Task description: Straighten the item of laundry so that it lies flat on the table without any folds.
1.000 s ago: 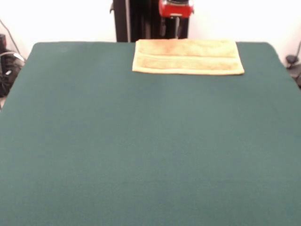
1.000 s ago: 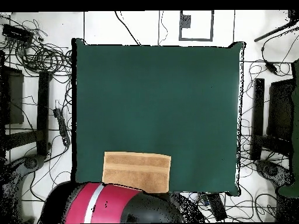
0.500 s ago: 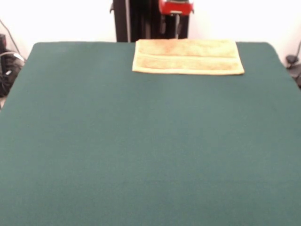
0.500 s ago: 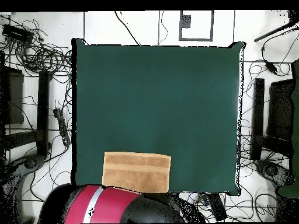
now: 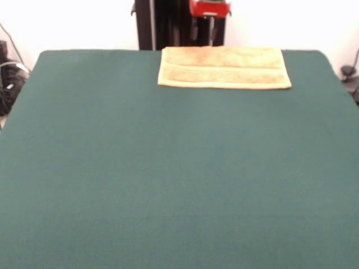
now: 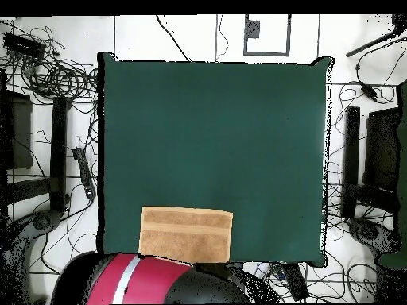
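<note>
The orange-tan towel (image 5: 224, 67) lies at the table's far edge, just in front of the pedestal. It forms a wide rectangle with a woven band running along its length. In the overhead view the towel (image 6: 185, 233) sits at the bottom edge, left of the middle. The dark green table (image 5: 168, 168) fills most of the front view. The arm is drawn back. Its red end with the gripper (image 5: 210, 31) hangs behind the towel's far edge, apart from it. The red and black arm (image 6: 143, 279) shows below the table in the overhead view.
The black pedestal column (image 5: 162, 25) stands behind the table's far edge. Cables (image 6: 48, 71) and dark stands (image 6: 57, 151) lie on the floor on both sides of the table. A black stand (image 6: 351, 159) is at the right.
The red end of the arm has risen slightly behind the towel. The towel has not moved.
</note>
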Controlling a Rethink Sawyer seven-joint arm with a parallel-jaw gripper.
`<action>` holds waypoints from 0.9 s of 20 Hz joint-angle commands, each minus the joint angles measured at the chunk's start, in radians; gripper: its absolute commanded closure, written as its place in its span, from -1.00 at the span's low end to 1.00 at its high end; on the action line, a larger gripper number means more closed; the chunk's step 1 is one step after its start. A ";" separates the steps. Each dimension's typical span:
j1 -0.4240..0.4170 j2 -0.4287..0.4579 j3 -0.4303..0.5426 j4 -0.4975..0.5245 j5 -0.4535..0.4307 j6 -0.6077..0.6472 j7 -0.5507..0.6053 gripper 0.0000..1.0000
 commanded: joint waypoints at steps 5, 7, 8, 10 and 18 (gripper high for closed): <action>0.020 -0.016 0.038 -0.056 0.012 -0.010 0.139 -1.00; 0.027 -0.014 0.033 -0.059 0.019 -0.020 0.141 -1.00; 0.031 -0.014 0.031 -0.060 0.022 -0.023 0.141 -1.00; 0.043 -0.013 0.027 -0.065 0.032 -0.030 0.141 -1.00; 0.056 -0.012 0.036 -0.105 0.048 -0.029 0.143 -1.00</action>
